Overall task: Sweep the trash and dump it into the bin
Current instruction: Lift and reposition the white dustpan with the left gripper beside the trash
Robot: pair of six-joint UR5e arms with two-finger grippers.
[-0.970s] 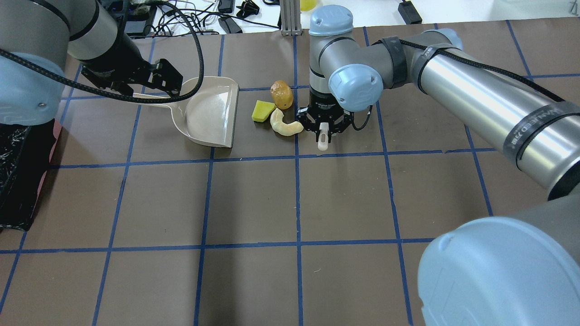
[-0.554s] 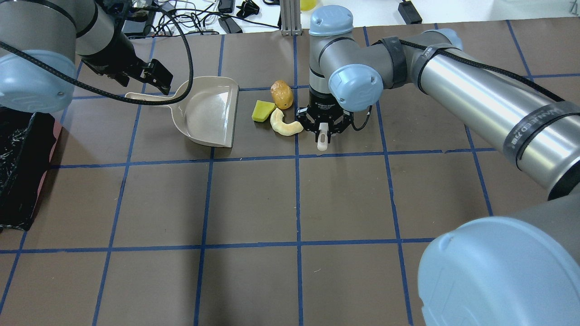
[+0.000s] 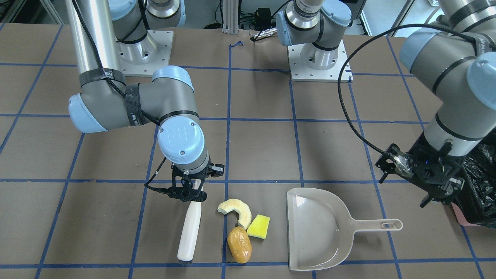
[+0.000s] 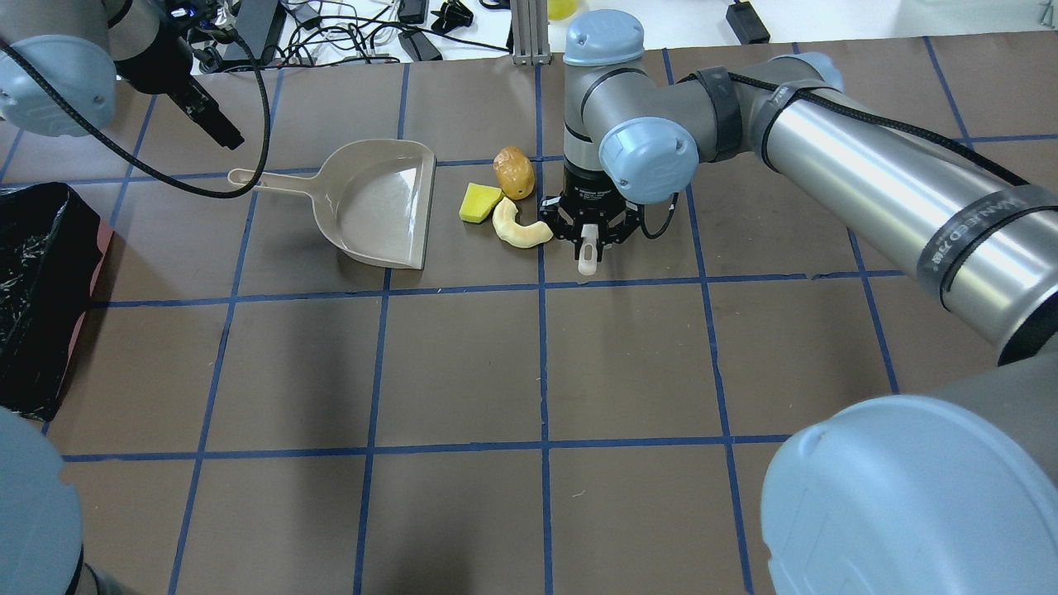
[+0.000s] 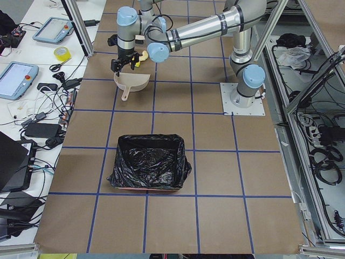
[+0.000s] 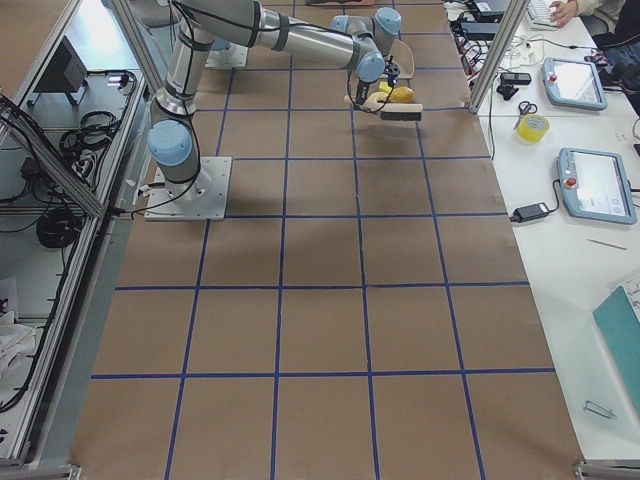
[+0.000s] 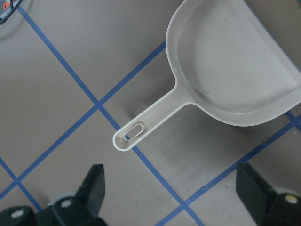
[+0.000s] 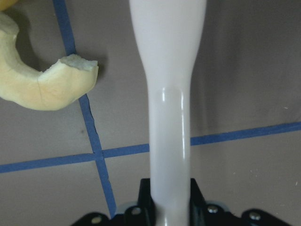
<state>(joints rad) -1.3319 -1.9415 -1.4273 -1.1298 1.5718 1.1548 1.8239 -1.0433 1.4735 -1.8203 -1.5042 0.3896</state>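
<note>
Overhead exterior, three trash pieces (image 4: 478,202), right gripper (image 4: 588,236) clamping one brush (image 4: 588,263), left gripper (image 7: 170,172) apart

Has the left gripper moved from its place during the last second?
Yes. In the overhead view the left gripper has gone leftward and farther from the robot, off the dustpan handle it was above; the dustpan lies unmoved.

For the right tool (image 3: 188,190), gripping a brush handle (image 3: 190,228) that projects ahead: the crescent slice (image 3: 236,209), yellow wedge (image 3: 259,226) and brown lump (image 3: 239,240) block the straight path to the dustpan (image 3: 321,228). Bare desk (image 3: 97,217) lies on its opposite side. For the left tool (image 7: 170,174): the dustpan handle (image 7: 155,120) lies apart below its spread jaws, and the bin (image 3: 476,186) stands apart on its outer side.
</note>
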